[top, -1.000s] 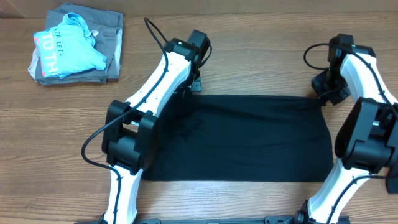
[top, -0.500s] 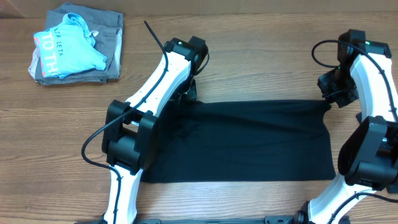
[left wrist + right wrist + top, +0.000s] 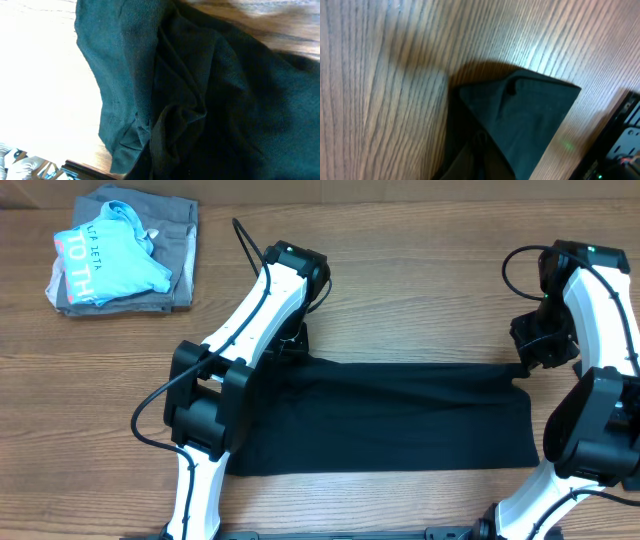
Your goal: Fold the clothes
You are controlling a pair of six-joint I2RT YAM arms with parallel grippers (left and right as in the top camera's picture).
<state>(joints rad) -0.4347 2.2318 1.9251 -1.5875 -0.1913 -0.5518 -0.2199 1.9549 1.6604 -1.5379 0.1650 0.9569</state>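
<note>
The clothes (image 3: 400, 420) are one black garment spread as a wide band across the middle of the wooden table. Over its far left corner is my left gripper (image 3: 297, 348), shut on bunched black fabric. That fabric fills the left wrist view (image 3: 210, 90), and the fingers are hidden under it. At the far right corner my right gripper (image 3: 522, 366) is shut on the garment. In the right wrist view a pointed flap of the clothes (image 3: 525, 115) hangs from the jaws just above the table. The garment's far edge is doubled back toward the near side.
A light blue shirt with lettering (image 3: 110, 260) lies on a grey folded garment (image 3: 180, 235) at the far left corner. Both arm bases stand at the near table edge, flanking the black garment. A black cable loops off each arm.
Both grippers have come toward the near edge with the garment's far corners in them. The far edge has folded over, so the black band is narrower.
</note>
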